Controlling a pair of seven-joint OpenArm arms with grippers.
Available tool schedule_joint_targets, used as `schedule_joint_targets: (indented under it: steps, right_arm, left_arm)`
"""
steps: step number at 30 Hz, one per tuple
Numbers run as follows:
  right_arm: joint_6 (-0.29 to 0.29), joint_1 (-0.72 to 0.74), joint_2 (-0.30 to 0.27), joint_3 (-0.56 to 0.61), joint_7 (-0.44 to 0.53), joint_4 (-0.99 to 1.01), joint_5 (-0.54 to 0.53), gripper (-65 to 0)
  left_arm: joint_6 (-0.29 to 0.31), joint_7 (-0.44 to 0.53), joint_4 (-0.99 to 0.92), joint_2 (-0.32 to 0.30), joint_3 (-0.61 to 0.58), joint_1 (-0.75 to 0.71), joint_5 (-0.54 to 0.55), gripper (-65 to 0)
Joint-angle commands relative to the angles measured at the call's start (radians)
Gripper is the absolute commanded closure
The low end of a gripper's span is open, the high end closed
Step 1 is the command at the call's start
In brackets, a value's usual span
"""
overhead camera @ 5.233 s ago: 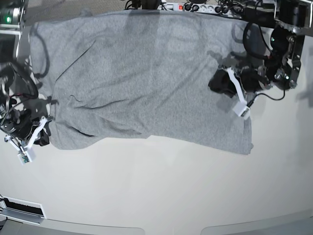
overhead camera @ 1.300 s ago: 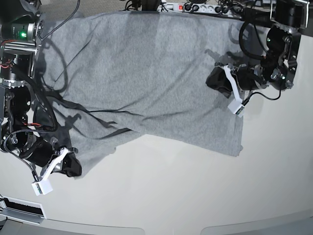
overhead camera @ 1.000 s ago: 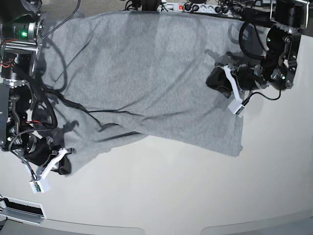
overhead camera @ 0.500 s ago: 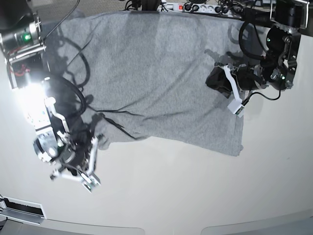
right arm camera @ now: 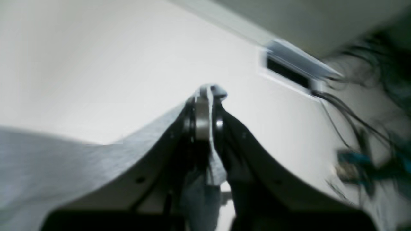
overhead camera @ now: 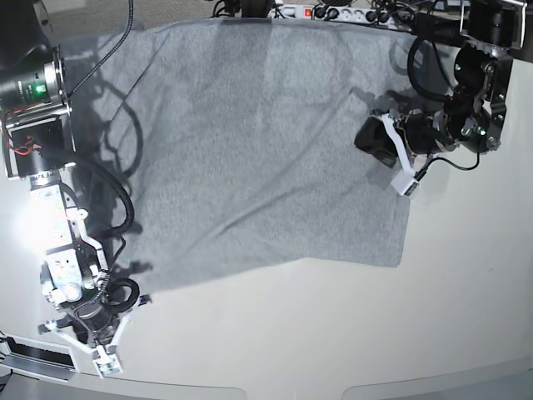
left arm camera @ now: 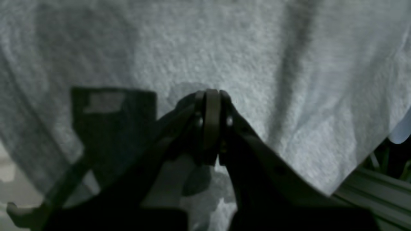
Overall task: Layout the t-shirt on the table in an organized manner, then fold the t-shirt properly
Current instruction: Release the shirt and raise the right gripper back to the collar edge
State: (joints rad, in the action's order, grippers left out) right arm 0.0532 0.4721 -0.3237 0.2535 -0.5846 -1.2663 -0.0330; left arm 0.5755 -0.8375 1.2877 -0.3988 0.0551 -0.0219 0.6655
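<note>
The heather-grey t-shirt (overhead camera: 250, 150) lies spread on the white table (overhead camera: 300, 333), plain side up, its near edge slanting from lower left to right. My right gripper (overhead camera: 123, 302) is at the shirt's lower-left corner. In the right wrist view it (right arm camera: 207, 96) is shut, with grey t-shirt fabric (right arm camera: 64, 160) rising into the jaws above the table (right arm camera: 80, 57). My left gripper (overhead camera: 375, 142) hovers above the shirt's right side. In the left wrist view it (left arm camera: 208, 96) is shut, tips above the t-shirt (left arm camera: 257, 57), with no cloth seen between the pads.
A power strip and cables (overhead camera: 333, 12) line the table's back edge behind the shirt. A dark slot (overhead camera: 37, 357) is set in the table at the near left, also seen as the slot (right arm camera: 289, 73). The table's curved front edge (overhead camera: 291, 387) runs below.
My right gripper has swung down and to the left with the shirt's corner. The bunched folds at the shirt's lower left have flattened out. The left arm has stayed put.
</note>
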Motion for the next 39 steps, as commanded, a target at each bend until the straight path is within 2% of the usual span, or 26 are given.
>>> schedule_joint_targets:
  steps: [1,3,5,7,8,11,12,13,16,19,21,24,27,31,36,39]
  right_arm:
    - [0.02,0.035,-0.008,-0.008,0.026,-0.004,0.003,0.0]
    - [0.073,0.035,-0.008,-0.007,0.038,0.022,0.004,0.0]
    - [0.095,0.036,-0.007,-0.007,0.064,0.052,0.007,0.0]
    - [0.098,0.039,-0.007,-0.008,0.087,0.085,0.014,0.0]
    - [0.073,0.044,-0.007,-0.008,0.089,0.103,0.014,-1.8]
    - [-0.037,0.062,-0.006,-0.008,0.095,0.16,0.011,-29.5]
    - [-0.06,0.07,-0.006,-0.008,0.109,0.174,0.011,-35.2]
    - [-0.065,0.077,-0.006,-0.008,0.128,0.181,0.011,-37.2]
    - [-0.048,0.121,-0.01,-0.008,0.123,0.181,0.047,-37.3]
    - [-0.099,0.194,-0.021,-0.008,-0.024,0.181,0.058,-36.0]
    - [-0.107,0.232,-0.044,-0.008,-0.137,0.181,0.01,-34.3]
    - [-0.096,0.237,-0.101,-0.01,-0.199,0.181,-0.096,-34.3]
    - [-0.035,0.193,-0.158,-0.03,-0.243,0.181,-0.212,-34.3]
    - [0.103,0.095,-0.196,-0.122,-0.28,0.181,-0.38,-34.3]
    - [0.357,-0.069,-0.197,-0.368,-0.298,0.181,-0.666,-34.3]
    - [0.51,-0.163,-0.194,-0.507,-0.356,0.181,-0.846,-34.3]
  left_arm:
    - [0.001,0.014,0.014,-0.011,0.013,0.011,0.019,0.0]
    - [0.001,0.014,0.014,-0.011,0.024,0.011,0.019,0.0]
    - [0.001,0.014,0.014,-0.011,0.039,0.011,0.019,0.0]
    - [0.001,0.014,0.014,-0.011,0.059,0.011,0.019,0.0]
    - [0.001,0.014,0.014,-0.011,0.071,0.011,0.019,0.0]
    - [0.0,0.014,0.014,-0.011,0.103,0.011,0.019,0.0]
    - [0.0,0.014,0.014,-0.011,0.113,0.011,0.02,0.0]
    - [0.0,0.014,0.014,-0.011,0.121,0.011,0.02,0.0]
    - [0.001,0.014,0.014,-0.011,0.138,0.011,0.019,0.0]
    - [0.001,0.002,0.014,-0.014,0.14,0.011,0.019,0.0]
    - [0.001,-0.002,0.014,-0.016,0.141,0.011,0.019,0.0]
    - [0.001,-0.001,0.014,-0.019,0.142,0.011,0.02,0.0]
    - [0.002,0.0,0.014,-0.019,0.142,0.012,0.027,0.0]
    - [0.002,0.008,0.014,-0.019,0.142,0.018,0.027,0.0]
    - [0.032,0.006,0.014,-0.019,0.142,0.019,0.027,0.0]
    - [0.032,0.007,0.014,-0.019,0.142,0.02,0.028,0.0]
